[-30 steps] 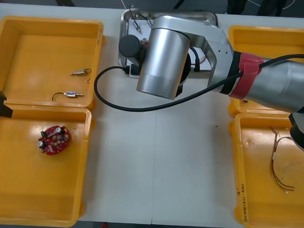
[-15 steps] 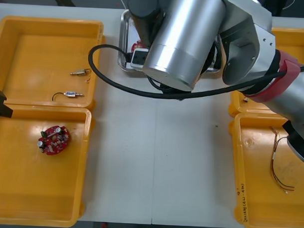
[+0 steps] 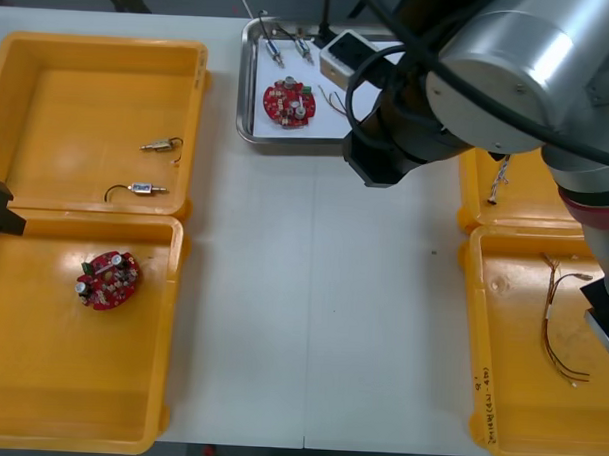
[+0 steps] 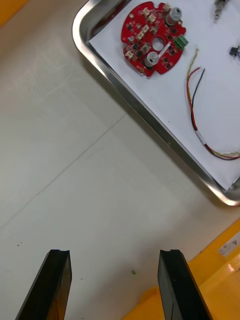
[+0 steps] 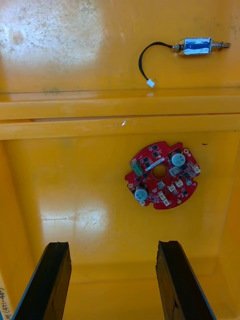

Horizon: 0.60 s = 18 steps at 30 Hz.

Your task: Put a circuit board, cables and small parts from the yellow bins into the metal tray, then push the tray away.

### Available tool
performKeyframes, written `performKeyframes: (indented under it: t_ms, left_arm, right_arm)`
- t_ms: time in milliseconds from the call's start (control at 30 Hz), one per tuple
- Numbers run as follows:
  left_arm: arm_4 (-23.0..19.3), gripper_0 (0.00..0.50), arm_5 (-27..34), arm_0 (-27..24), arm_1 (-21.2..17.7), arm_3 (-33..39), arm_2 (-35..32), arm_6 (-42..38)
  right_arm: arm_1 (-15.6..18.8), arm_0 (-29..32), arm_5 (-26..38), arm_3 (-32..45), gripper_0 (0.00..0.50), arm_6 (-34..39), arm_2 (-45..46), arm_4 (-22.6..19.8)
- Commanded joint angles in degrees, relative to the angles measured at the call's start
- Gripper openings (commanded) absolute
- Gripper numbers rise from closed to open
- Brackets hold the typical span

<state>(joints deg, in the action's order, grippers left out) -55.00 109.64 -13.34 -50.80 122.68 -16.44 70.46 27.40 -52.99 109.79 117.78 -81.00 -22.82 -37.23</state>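
Front view has the metal tray (image 3: 245, 86) at twelve o'clock, circuit board (image 3: 289, 102) aboard. Right gripper (image 4: 112, 252), fingers spread, is off its near rim, rising away from the tray. Left gripper (image 5: 112, 245), also spread, idles at nine o'clock.

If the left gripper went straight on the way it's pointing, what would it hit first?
Likely the red circuit board in the yellow bin, ahead of the left gripper's open jaws; depth is unclear.
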Motion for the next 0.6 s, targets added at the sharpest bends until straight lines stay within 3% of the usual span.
performKeyframes:
  t_ms: [33,267,600]
  left_arm:
    - [-0.5,0.5,0.4,0.9,-2.6,1.7,-1.6,1.6]
    - [-0.5,0.5,0.4,0.9,-2.6,1.7,-1.6,1.6]
    - [-0.5,0.5,0.4,0.9,-2.6,1.7,-1.6,1.6]
  right_arm:
    - [2.8,4.9,0.2,5.1,0.5,4.4,8.4,-2.7]
    - [7.4,11.5,0.2,8.6,0.5,10.8,17.8,-7.6]
    - [13.0,23.3,0.2,10.5,0.5,12.1,33.6,-14.0]
